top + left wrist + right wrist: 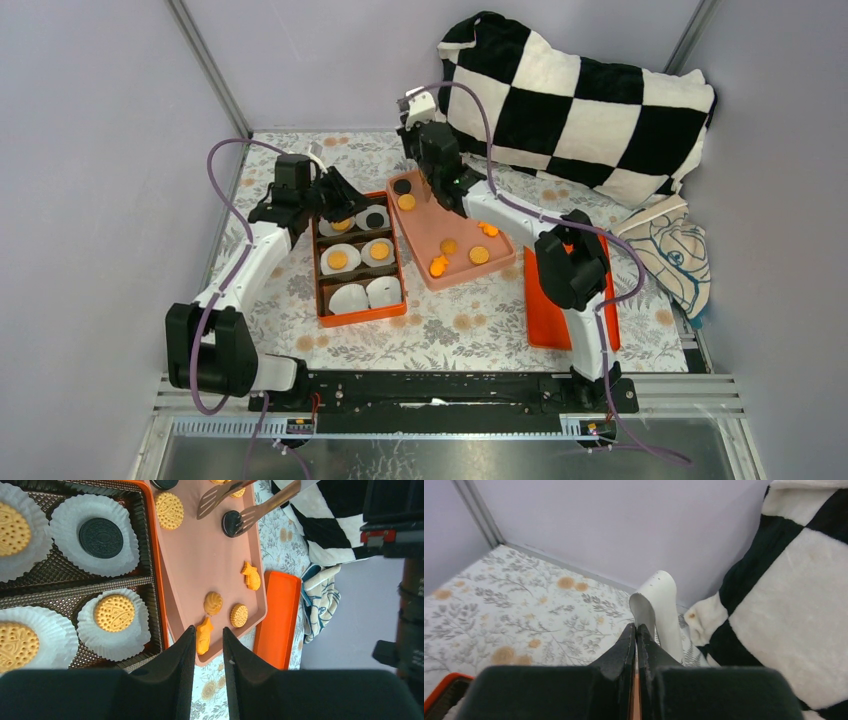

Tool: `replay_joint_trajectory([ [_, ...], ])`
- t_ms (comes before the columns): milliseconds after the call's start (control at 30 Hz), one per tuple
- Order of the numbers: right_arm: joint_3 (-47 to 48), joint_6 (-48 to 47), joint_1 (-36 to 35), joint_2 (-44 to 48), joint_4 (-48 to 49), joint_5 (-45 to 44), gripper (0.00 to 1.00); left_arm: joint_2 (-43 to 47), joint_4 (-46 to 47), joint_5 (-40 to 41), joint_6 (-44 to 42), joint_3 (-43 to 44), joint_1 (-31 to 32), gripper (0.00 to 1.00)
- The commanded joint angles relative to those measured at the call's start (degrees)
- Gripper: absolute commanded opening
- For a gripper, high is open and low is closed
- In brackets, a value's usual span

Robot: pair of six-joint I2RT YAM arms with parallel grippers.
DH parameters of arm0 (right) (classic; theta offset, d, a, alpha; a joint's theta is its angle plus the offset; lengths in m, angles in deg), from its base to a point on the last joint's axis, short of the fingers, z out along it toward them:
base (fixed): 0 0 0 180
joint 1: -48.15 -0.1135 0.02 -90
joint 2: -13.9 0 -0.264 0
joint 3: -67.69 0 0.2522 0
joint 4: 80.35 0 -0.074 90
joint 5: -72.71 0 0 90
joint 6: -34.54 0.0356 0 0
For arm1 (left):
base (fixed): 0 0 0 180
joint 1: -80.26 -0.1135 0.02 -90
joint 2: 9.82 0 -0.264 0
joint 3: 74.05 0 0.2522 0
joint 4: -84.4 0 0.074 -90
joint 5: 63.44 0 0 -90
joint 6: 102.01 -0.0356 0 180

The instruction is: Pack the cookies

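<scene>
1. Top external view is showing the cookies (479, 255) lying partly on a pink tray (425, 235) and partly in white paper cups (349, 298) inside an orange box (360, 317). Tray and box are sitting side by side on the floral counter (450, 325).
2. The left gripper (208, 630) is hovering above the box's far end, its fingers narrowly parted and carrying nothing.
3. The right gripper (636, 630) is pressing tight on the white handle of the tongs (250, 512).
4. The tongs' copper tips are standing apart over the tray, one touching a black cookie (230, 524) that is tilting on its edge.
5. A checkered pillow (580, 100) is leaning in the far right corner.
</scene>
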Motion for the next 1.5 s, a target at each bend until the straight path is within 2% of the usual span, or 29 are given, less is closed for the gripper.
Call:
replay_joint_trajectory([
  [0, -13.5, 5.5, 0.3, 6.5, 8.6, 3.8, 0.02, -0.6, 1.6, 0.4, -1.4, 1.4, 0.6, 0.31],
  [133, -27.6, 11.1, 0.2, 15.6, 13.0, 6.4, 0.02, -1.3, 1.7, -0.1, -1.2, 1.5, 0.7, 0.31],
  [300, -40.3, 16.4, 0.0, 27.2, 11.4, 8.7, 0.02, -1.3, 2.3, 0.0, -0.7, 1.4, 1.2, 0.31],
  [567, -47.2, 27.9, -0.8, 36.0, -9.4, 19.3, 0.03, -0.8, 2.5, 0.3, -0.4, 1.0, 2.7, 0.31],
  [733, -53.7, 34.9, -2.7, 41.7, -17.9, 18.4, 0.0, 0.0, 2.5, 0.5, -0.2, 0.4, 3.3, 0.31],
  [900, -54.7, 38.3, -3.8, 44.9, -30.1, 18.9, 0.0, 0.2, 2.7, 0.6, -0.1, 0.2, 4.1, 0.31],
  [1033, -54.7, 38.7, -4.8, 46.6, -35.7, 16.2, 0.1, 0.0, 3.6, 0.6, 0.2, -0.4, 4.8, 0.31],
  [1100, -54.5, 38.7, -5.0, 48.3, -37.2, 12.4, 0.22, -0.3, 3.7, 0.6, 0.2, -0.5, 5.1, 0.31],
  [1233, -51.1, 37.1, -5.0, 50.0, -40.9, 9.0, 0.36, -0.4, 4.1, 0.5, 0.3, -0.7, 5.4, 0.31],
  [1333, -48.3, 36.7, -5.1, 49.4, -42.2, 11.4, 0.47, -0.4, 4.1, 0.3, 0.3, -0.6, 5.6, 0.31],
  [1467, -46.5, 37.0, -5.5, 45.0, -40.4, 17.3, 0.53, 0.4, 4.1, 0.4, 0.3, -0.7, 5.7, 0.31],
])
